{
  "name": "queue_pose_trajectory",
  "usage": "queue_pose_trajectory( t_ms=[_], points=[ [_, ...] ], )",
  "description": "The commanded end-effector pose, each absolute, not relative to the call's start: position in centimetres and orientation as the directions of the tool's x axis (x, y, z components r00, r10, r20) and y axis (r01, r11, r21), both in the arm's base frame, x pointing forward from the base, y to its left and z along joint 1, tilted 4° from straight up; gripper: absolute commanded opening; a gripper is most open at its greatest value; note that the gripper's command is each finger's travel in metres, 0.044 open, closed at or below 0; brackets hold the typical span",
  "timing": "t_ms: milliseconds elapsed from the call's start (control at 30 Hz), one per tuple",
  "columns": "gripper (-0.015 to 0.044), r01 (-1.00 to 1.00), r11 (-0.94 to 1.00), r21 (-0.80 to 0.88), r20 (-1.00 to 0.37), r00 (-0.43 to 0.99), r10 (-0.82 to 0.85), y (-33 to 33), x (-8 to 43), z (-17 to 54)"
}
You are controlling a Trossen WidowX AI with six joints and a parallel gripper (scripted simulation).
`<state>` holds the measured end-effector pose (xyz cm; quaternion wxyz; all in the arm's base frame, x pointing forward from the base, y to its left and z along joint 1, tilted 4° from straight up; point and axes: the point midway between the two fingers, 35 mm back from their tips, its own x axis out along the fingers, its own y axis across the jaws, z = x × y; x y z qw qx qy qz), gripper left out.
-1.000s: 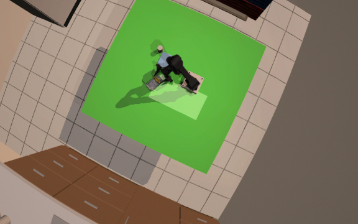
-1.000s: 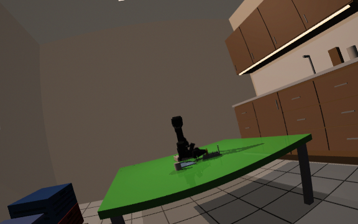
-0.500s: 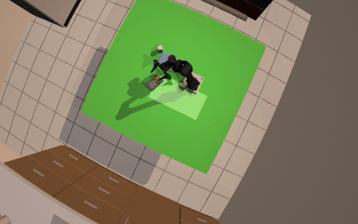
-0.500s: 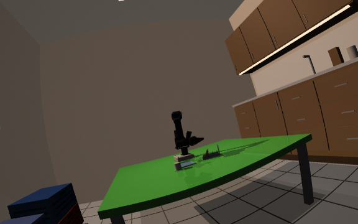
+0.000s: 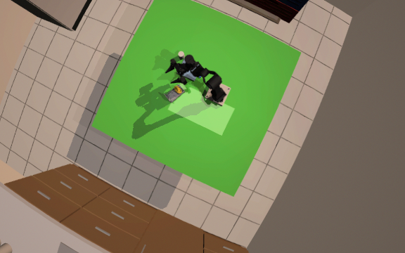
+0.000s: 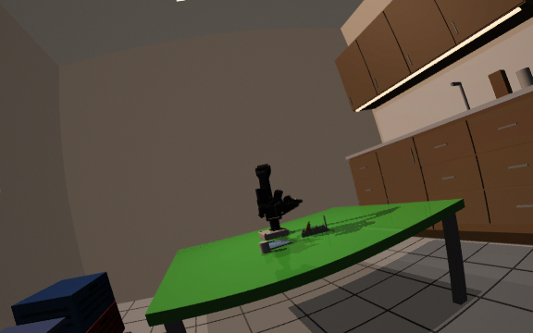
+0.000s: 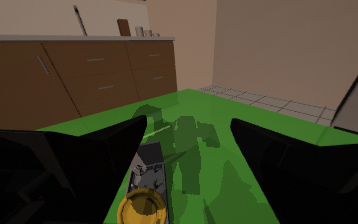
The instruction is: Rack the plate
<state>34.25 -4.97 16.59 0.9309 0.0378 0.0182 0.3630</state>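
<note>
With its fingers spread wide around nothing, the gripper [image 5: 169, 76] [image 6: 301, 201] [image 7: 188, 121] is hanging above the table [image 5: 259, 70] [image 6: 229, 268] [image 7: 205, 165] while the yellow plate [image 5: 178, 89] [image 6: 307, 227] [image 7: 141, 210] is leaning in the rack [image 5: 171, 96] [image 6: 315, 232] [image 7: 150, 152], lower left in the wrist view, so backing off should mean staying clear of its rim.

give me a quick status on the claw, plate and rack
claw open, held above the table; yellow plate leaning in the dish rack; nothing seen between the fingers
</note>
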Motion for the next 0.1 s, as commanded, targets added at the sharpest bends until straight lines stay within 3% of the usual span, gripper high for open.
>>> queue_pose_trajectory(
  t_ms=[0, 67],
  points=[
    [0.0400, -0.602, 0.791, 0.113, -0.038, 0.793, 0.609, -6.47, 35.92, 17.24],
    [0.0400, -0.565, 0.815, 0.132, -0.060, 0.816, 0.575, -7.18, 36.58, 17.42]
  ],
)
